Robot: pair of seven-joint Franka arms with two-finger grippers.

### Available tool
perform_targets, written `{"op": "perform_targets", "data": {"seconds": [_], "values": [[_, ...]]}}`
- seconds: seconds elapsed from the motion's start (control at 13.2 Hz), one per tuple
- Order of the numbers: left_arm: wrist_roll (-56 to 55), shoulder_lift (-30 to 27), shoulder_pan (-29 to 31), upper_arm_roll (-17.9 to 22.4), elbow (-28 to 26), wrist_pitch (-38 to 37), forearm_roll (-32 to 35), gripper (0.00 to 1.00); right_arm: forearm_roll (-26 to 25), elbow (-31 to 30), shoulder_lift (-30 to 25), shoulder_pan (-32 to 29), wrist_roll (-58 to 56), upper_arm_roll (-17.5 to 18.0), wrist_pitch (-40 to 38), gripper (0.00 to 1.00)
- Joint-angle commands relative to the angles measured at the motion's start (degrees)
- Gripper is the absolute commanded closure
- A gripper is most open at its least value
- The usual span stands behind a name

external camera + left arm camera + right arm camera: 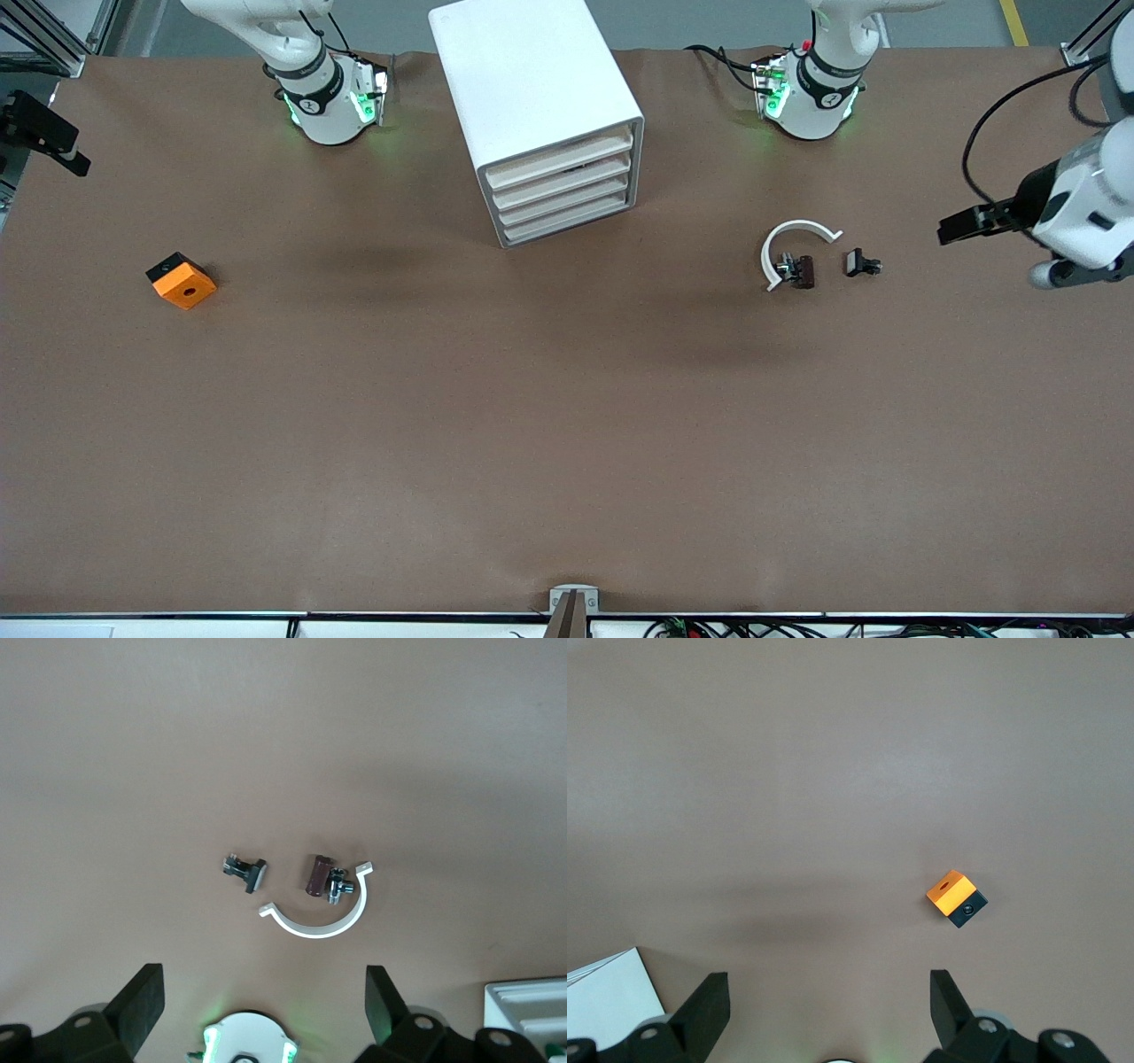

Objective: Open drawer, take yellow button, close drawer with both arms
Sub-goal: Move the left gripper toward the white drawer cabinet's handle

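The white cabinet (pixel 532 80) stands between the two arm bases. Its four cream-fronted drawers are all pushed in, and the drawer (pixel 560 158) named in the task is one of them. The button is out of view. My left gripper (pixel 952 230) (pixel 263 997) hangs open and empty high over the left arm's end of the table. My right gripper (pixel 71 158) (pixel 828 1001) hangs open and empty high over the right arm's end. A corner of the cabinet (pixel 532 1005) (pixel 607 997) shows in both wrist views.
An orange square block (pixel 182 281) (pixel 955 896) with a black hole lies toward the right arm's end. A white curved piece (pixel 788 244) (pixel 323 921), a dark brown part (pixel 802 270) (pixel 317 875) and a small black clip (pixel 859 263) (pixel 248 872) lie toward the left arm's end.
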Motion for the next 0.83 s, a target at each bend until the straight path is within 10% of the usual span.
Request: {"op": "perform_targets", "data": {"seconds": [0.0,0.76], "values": [[-7.1,3.8,-2.2,-0.3,1.3,1.2,-0.2,0.0,-0.6,0.8,1.2,0.4,-0.2,-0.1,-0.4,0.0],[-41.6,15.5,-9.0,-1.1,5.8,8.8,-0.4,0.0,0.2,1.7,3.5,0.3,-0.1,-0.1,0.5,0.0]]}}
